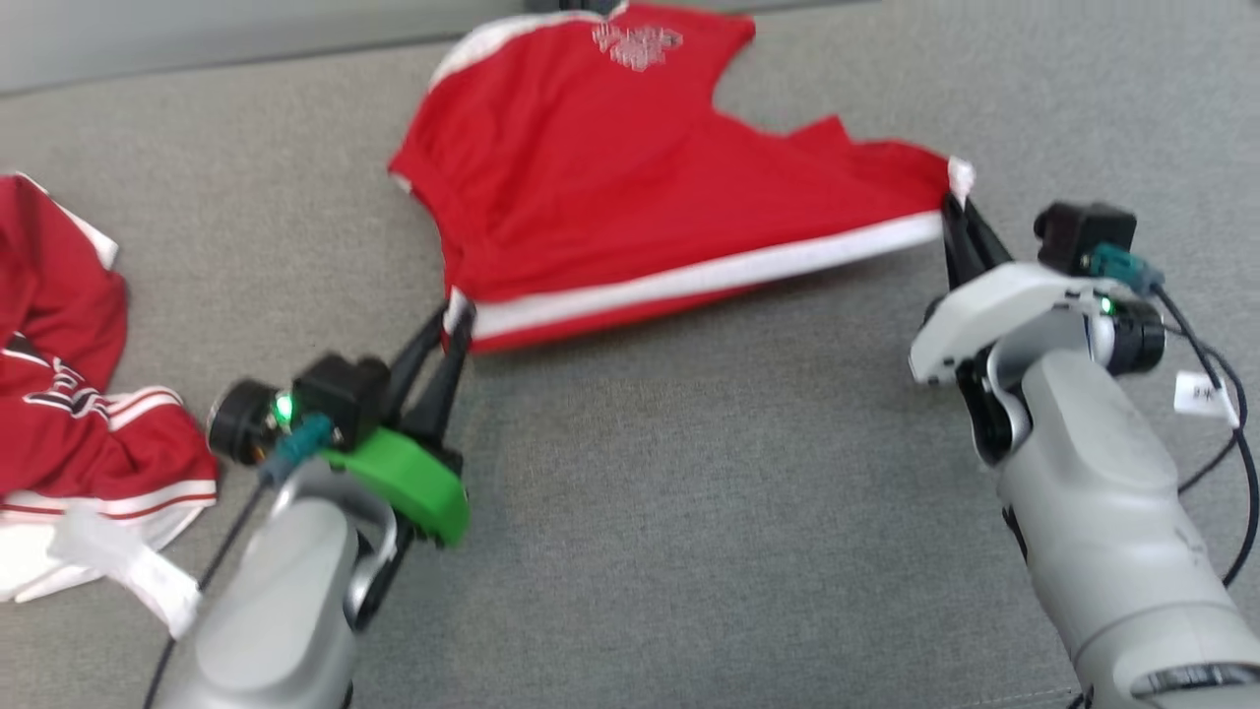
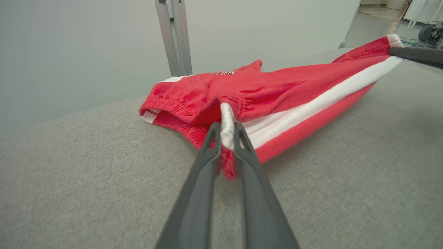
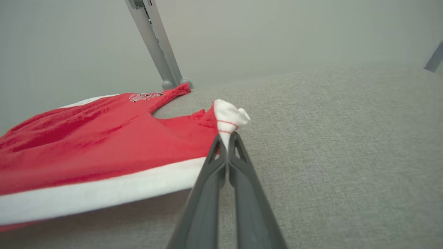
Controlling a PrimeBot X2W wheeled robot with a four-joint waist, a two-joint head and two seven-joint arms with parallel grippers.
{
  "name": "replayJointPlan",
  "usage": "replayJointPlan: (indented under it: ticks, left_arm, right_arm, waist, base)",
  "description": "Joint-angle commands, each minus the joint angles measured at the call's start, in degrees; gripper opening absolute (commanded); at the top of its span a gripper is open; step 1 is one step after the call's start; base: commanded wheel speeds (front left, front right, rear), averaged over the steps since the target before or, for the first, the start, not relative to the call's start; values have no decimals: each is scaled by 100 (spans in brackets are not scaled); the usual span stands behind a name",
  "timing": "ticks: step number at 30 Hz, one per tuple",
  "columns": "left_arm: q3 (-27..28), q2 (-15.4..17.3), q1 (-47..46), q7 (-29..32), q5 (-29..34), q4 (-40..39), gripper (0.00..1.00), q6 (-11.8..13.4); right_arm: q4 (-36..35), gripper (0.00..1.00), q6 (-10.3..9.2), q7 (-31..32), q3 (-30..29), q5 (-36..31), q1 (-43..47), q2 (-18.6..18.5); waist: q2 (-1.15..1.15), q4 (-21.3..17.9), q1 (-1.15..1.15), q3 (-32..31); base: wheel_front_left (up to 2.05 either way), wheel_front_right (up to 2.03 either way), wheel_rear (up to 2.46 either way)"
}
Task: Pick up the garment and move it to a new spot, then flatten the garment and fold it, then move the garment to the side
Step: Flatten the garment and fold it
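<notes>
1. The red garment (image 1: 630,177) lies on the far middle of the grey cloth top (image 1: 689,512). It has a white stripe along its near edge and white letters near its far end
2. Most of it rests on the grey top with soft wrinkles. The near edge with the stripe is lifted a little and pulled tight in a line from one corner to the other
3. The left gripper (image 1: 456,317) pinches the near left corner. Its two dark fingers squeeze a white bit of the cloth between them, and some red cloth hangs down under the tips
4. The right gripper (image 1: 957,207) pinches the near right corner. Its fingers are pressed tight together on the cloth, and a small white lump pokes out past the tips
5. The two arms come up from the near side, one at each end of the stripe, well apart from each other
6. A heap of other red and white clothes (image 1: 69,394) sits at the left edge of the grey top. It is just beside the left arm and well apart from the garment
7. A small white tag (image 1: 1203,396) hangs beside the right arm
8. A grey metal post (image 2: 174,38) stands up behind the garment, past the far edge of the top, with a pale wall (image 2: 69,52) behind it
</notes>
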Motion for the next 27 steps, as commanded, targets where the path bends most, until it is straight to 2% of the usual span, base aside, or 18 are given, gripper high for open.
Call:
replayJointPlan:
  ticks: [1,6,10,17,20,23,27]
  left_arm:
    - [44,120,338,-20,44,-61,0,26]
    - [87,94,1205,-19,97,-422,0,41]
    - [28,94,1908,-12,212,-826,0,101]
    - [-177,191,2638,-12,407,-1507,0,103]
    - [-180,207,2584,-12,417,-1627,0,105]
    - [-170,141,2333,-3,421,-1698,0,119]
    - [-231,-18,1954,16,475,-1711,0,110]
  right_arm:
    - [-43,0,-27,-17,-2,147,281,-173]
    - [-364,0,-28,77,245,542,953,-335]
    - [-877,0,-33,267,354,890,1598,-558]
    - [-2433,0,-60,866,40,1228,2753,-1102]
    - [-3132,0,-61,1242,-205,1180,2940,-1216]
    - [-3715,0,-63,1653,-440,1021,2928,-1126]
    - [-4184,0,-54,2168,-444,674,2686,-973]
  waist:
    - [0,18,1,-759]
    - [0,-36,1,-1214]
    - [0,-78,1,-1499]
    - [0,48,1,-1551]
    - [0,123,1,-1460]
    - [0,254,1,-1290]
    - [0,474,1,-1000]
  base:
    - [0,0,0]
    - [0,0,0]
    - [0,0,0]
    - [0,0,0]
    - [0,0,0]
    - [0,0,0]
    - [0,0,0]
